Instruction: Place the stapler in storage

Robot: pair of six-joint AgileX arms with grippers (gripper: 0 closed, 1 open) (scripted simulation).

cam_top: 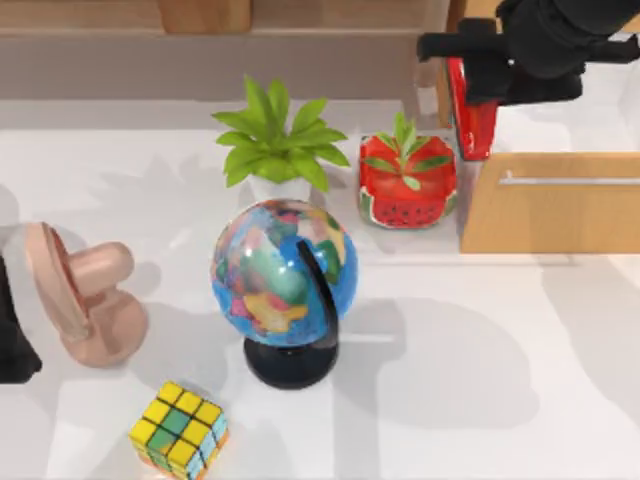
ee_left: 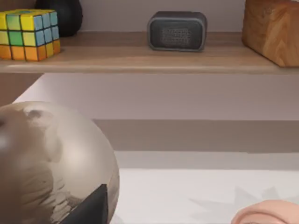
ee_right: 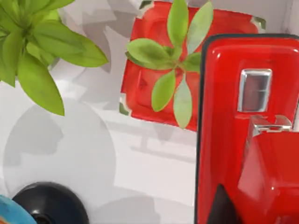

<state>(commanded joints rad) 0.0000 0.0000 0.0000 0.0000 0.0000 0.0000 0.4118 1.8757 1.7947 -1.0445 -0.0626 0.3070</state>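
Observation:
The glossy red stapler (cam_top: pixel 473 118) hangs at the back right, lengthwise under my right gripper (cam_top: pixel 472 80), which is shut on it. It sits over the left wall of the storage, a light wooden drawer box (cam_top: pixel 550 215) with a silver bar handle (cam_top: pixel 570 181) and a white inside (cam_top: pixel 570 128). In the right wrist view the stapler (ee_right: pixel 243 130) is very close, with one dark finger (ee_right: pixel 218 205) against it. My left arm (cam_top: pixel 12 345) is parked at the table's left edge.
A watermelon-patterned plant pot (cam_top: pixel 407 190) stands just left of the drawer, with a green plant (cam_top: pixel 277 140) beside it. A globe (cam_top: pixel 285 275) is mid-table, a puzzle cube (cam_top: pixel 180 428) in front, a pink curved object (cam_top: pixel 85 295) at left. The left wrist view shows a wooden shelf (ee_left: pixel 149 58).

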